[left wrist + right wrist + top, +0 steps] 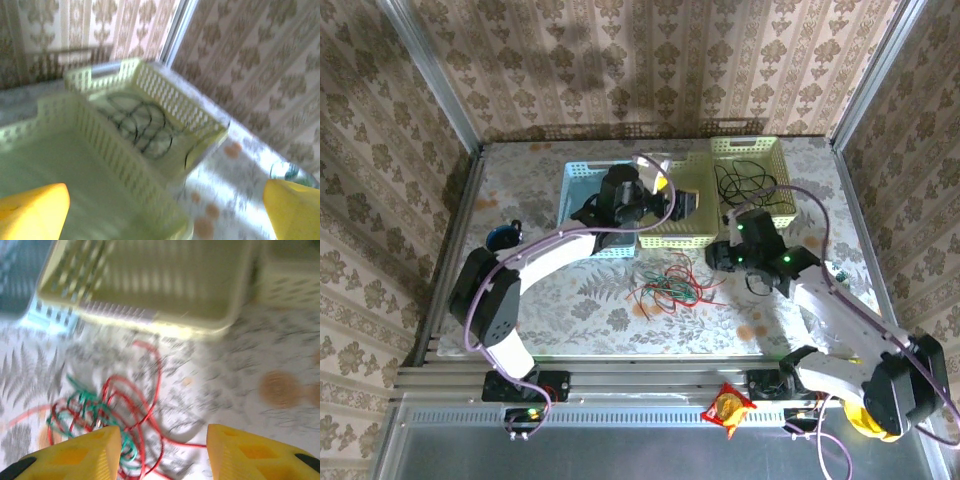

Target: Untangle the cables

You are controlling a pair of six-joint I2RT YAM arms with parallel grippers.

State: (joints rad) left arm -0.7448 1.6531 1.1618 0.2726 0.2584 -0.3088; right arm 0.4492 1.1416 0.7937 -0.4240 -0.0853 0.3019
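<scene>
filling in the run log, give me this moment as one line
left fingers open, empty, over near basket | right fingers open, empty, above red-green tangle on table | black cable coiled in far basket

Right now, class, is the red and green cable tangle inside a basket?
No, the red and green cables lie on the table, in front of the pale green basket.

Left wrist view is smeared: I cannot count the black cables (142,125) in the far yellow basket (180,102), nor follow any single strand. The fingers (35,212) of the left gripper (165,215) are cut off by the bottom edge. Right wrist view is blurred too. The red and green cables (100,412) run together, their near loops hidden behind the right gripper (162,452). From above, the small round dark object (503,236) at the left is a mug.
</scene>
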